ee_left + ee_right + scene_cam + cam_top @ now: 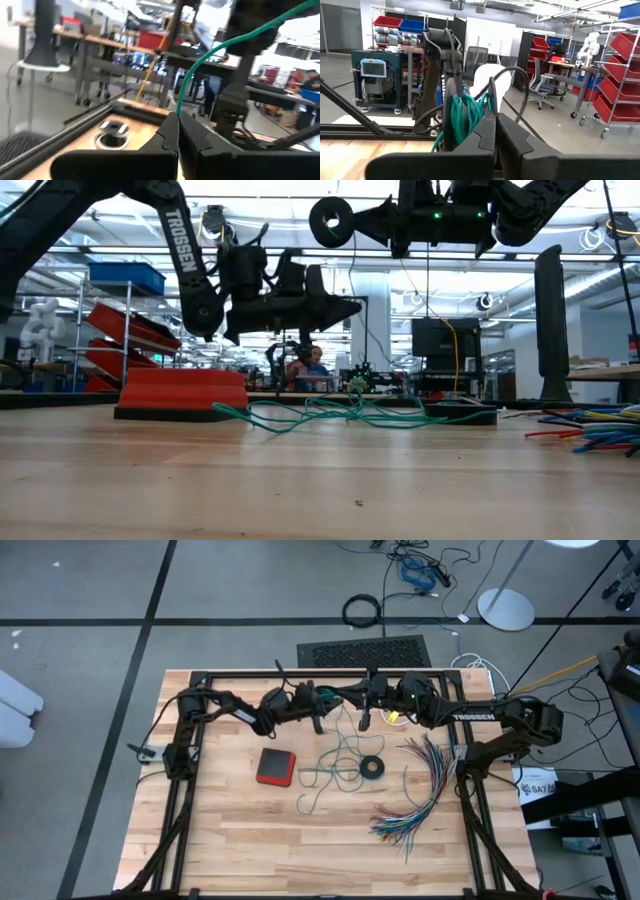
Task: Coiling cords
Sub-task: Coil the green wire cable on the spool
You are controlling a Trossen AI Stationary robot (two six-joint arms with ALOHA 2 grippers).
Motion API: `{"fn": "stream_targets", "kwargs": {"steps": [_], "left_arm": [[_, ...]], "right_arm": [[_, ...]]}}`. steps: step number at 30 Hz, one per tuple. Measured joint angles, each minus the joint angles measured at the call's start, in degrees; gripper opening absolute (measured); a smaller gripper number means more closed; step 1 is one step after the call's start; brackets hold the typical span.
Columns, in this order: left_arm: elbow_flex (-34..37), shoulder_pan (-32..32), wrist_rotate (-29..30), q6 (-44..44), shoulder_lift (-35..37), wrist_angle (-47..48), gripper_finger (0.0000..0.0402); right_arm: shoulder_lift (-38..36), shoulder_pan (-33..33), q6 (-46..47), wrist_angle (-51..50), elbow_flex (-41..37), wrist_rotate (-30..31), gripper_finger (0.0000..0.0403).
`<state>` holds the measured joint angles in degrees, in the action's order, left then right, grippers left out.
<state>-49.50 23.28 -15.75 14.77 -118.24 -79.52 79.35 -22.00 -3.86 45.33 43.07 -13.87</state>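
The teal-green cord is partly in a loose tangle on the table (338, 762), in front of the low view (350, 412). From there it rises to both grippers, which face each other above the table's far middle. My left gripper (178, 120) is shut on a strand of it. My right gripper (495, 120) is also shut, with a black spool of the teal cord at its fingers. My left gripper pinches a single strand of the teal cord (180, 107) between its two fingertips, coming at it about level from the table's left. From the fingertips the strand arcs up and away toward my right arm. My right gripper holds the black spool by its rim, with the teal cord wound on it. It comes about level from the table's right. The spool hangs clear of the table.
A flat red block (275, 767) lies left of the tangle and a small black tape ring (372, 769) right of it. A fanned bundle of multicoloured wires (420, 790) spreads at the right. The near half of the wooden table (250, 850) is mostly bare apart from the wires.
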Motion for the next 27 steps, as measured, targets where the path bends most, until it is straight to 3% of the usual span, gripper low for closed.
{"fn": "stream_targets", "kwargs": {"steps": [7,16,20,27], "left_arm": [[0.0,1.9,-0.2,3.8,0.0,2.8,0.0001],[0.0,3.5,-1.6,5.4,0.0,6.2,0.0000],[0.0,4.4,-2.8,6.3,0.0,6.8,0.0000],[0.1,5.2,-3.5,7.4,0.0,9.8,0.0000]], "right_arm": [[0.0,-0.2,-1.3,-2.7,0.0,0.2,0.0000],[-0.5,-3.0,-8.6,-18.9,1.8,0.8,0.0000],[-0.5,-3.2,-13.4,-27.1,3.0,6.6,0.0000],[-0.5,-3.2,-18.2,-32.1,3.2,15.2,0.0000]]}}
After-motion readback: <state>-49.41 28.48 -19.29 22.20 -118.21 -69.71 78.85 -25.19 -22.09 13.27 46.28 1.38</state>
